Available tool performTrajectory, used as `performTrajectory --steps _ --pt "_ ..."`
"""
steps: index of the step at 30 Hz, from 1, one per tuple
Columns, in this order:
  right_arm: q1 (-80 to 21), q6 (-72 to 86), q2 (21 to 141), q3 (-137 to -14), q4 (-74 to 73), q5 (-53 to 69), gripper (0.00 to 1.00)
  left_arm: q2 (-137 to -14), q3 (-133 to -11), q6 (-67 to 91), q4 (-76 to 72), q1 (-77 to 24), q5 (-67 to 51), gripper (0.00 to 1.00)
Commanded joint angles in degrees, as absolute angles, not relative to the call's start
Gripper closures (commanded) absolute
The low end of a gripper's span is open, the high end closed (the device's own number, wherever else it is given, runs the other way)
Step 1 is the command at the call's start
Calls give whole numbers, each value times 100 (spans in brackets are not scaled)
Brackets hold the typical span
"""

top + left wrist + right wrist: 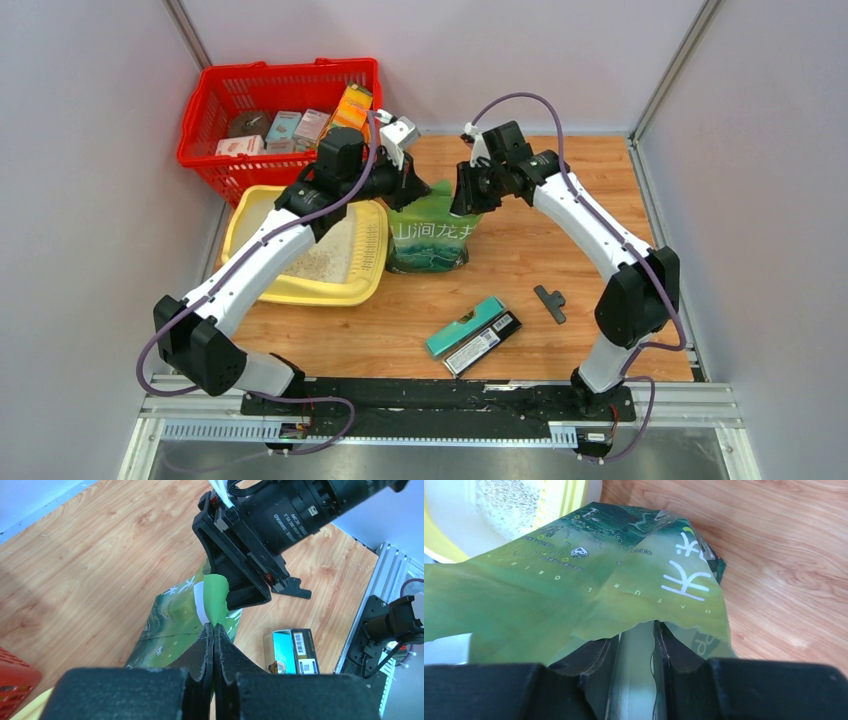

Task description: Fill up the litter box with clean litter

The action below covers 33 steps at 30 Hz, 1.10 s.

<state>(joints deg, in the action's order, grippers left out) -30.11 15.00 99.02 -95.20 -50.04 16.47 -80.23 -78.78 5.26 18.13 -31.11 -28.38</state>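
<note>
L claw [213, 630] + R claw [636, 645] pinching green bag [430, 235]

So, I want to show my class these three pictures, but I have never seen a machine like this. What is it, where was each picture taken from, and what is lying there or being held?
These are two white robot arms bolted to the near edge of a wooden table. The wide picture looks down from above and behind them; the other two come from small cameras on each wrist, so the black shapes at the bottom are that arm's own fingers.

Both arms meet at the top of a green bag. The left gripper is pinched shut on an edge of the bag's top. The right gripper has bag material between its fingers.

Beside the bag sits a pale-yellow litter box with some beige litter already inside. Behind it stands a red basket of packages. Nearer the arms lie a teal box, a dark box and a small black piece.
</note>
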Motion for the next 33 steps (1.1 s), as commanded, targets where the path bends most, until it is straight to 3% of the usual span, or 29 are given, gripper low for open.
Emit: performTrajectory --steps 1,9,15,21,33 --pt "-2893 2389 10117 -8772 -4380 3962 100 -7769 -8182 607 940 -3146 -3076 100" --pt "-2040 3646 10143 -8666 -2832 5587 100 -7612 -8288 -130 1677 -3155 -3032 100" --pt "-1433 3876 10134 -8772 -2453 6651 100 -7497 -8358 -957 2240 -3146 -2901 100" --pt "-757 4033 10143 -8596 -2497 7013 100 -7462 -8455 -2135 2873 -3146 -2839 100" --pt "-167 3594 9932 -8464 -2998 6935 100 -7664 -8806 -2584 3093 -3155 -2558 100"
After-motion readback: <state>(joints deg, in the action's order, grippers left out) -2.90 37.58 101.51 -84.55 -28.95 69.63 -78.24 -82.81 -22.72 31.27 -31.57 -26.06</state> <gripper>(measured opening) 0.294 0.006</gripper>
